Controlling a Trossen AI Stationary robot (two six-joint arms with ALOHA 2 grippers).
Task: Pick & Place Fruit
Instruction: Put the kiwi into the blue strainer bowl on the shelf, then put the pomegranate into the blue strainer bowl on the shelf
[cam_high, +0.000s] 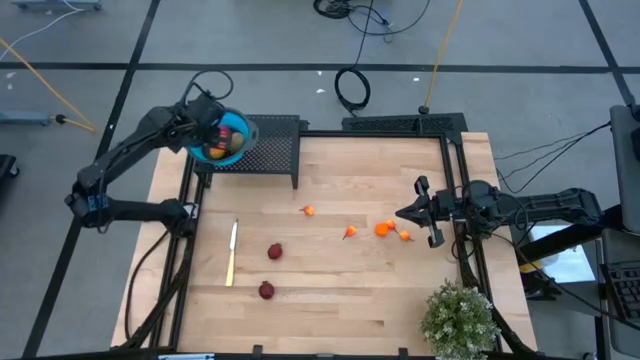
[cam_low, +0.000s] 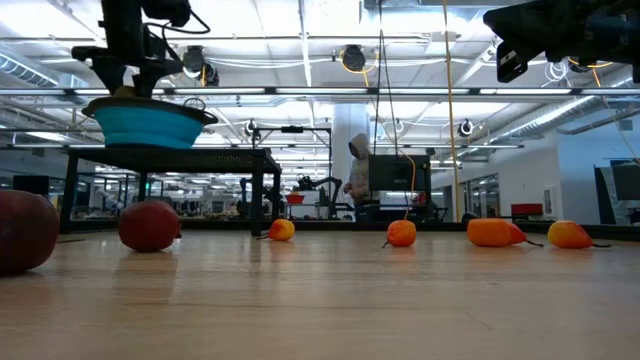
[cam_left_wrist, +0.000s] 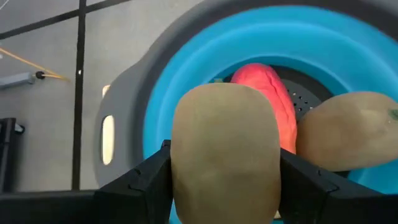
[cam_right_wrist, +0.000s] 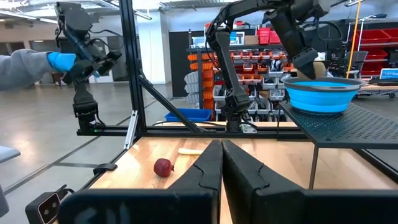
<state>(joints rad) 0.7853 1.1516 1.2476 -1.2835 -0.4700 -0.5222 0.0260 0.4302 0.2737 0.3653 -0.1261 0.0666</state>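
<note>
- the left tool (cam_left_wrist: 225, 186) hangs over the blue bowl (cam_high: 238, 128), its jaws spread wide with an olive-green oval fruit (cam_left_wrist: 225, 152) between them; the dark fingers (cam_left_wrist: 146, 180) flank the fruit on both sides and appear to touch it.
- right behind that fruit, inside the bowl, lie an elongated red-orange piece (cam_left_wrist: 267, 93) and a second olive-green oval (cam_left_wrist: 348, 130).
- the bowl sits on a black mesh shelf (cam_high: 280, 150) at the far left corner of the desk (cam_high: 340, 290).
- the right tool (cam_high: 400, 213) is at the right edge of the desk, fingers pressed together and holding nothing.
- just beside its tip lie small orange fruits (cam_high: 384, 228); another tiny orange one (cam_high: 308, 210) lies nearer the middle.
- two dark red round fruits (cam_high: 274, 251) (cam_high: 266, 290) lie on the desk near a slim pale knife (cam_high: 232, 252), well apart from both tools.
</note>
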